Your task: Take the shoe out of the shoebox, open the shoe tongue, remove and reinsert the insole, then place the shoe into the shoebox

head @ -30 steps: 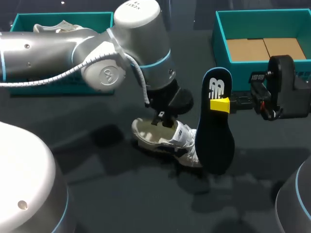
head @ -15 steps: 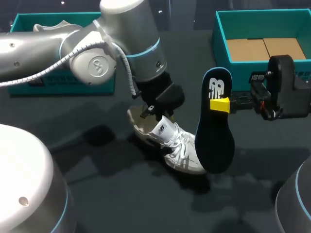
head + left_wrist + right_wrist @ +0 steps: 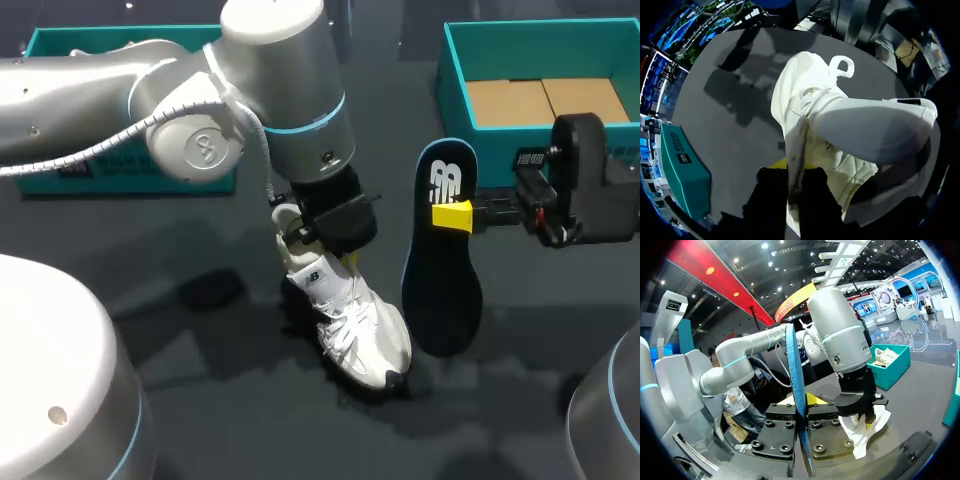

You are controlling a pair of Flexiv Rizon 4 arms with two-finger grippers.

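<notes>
**A:** Where is the shoe (image 3: 350,325) now, and who has it?

**B:** The left gripper (image 3: 310,245) has it. Its fingers are closed on the rim of the shoe's opening, one inside and one outside. The shoe hangs below them with its toe down on the table (image 3: 200,400). It is out of the shoebox (image 3: 455,70), which stands well apart behind the right gripper (image 3: 455,216).

**A:** And the insole (image 3: 443,270)?

**B:** It stands upright, clamped between the right gripper's fingers near its upper half. The long lower part hangs free below them, just beside the shoe.

**A:** How will these things handle, in your opinion?

**B:** I think the shoe is light, with a soft upper that folds under the fingers. The rim is a good hold for opening it, but a weak one for carrying. The insole looks thin and bendable (probably foam), so the free end may buckle when it is pushed in. A hold nearer to the leading end would guide it better.

**A:** What do the wrist views add?

**B:** The left wrist view shows the rim really passing between the left gripper (image 3: 792,170), which the arm hides in the head view. The right wrist view shows the insole (image 3: 792,370) edge-on, rising from the right gripper (image 3: 802,412). Only the head view shows its flat face.
</notes>
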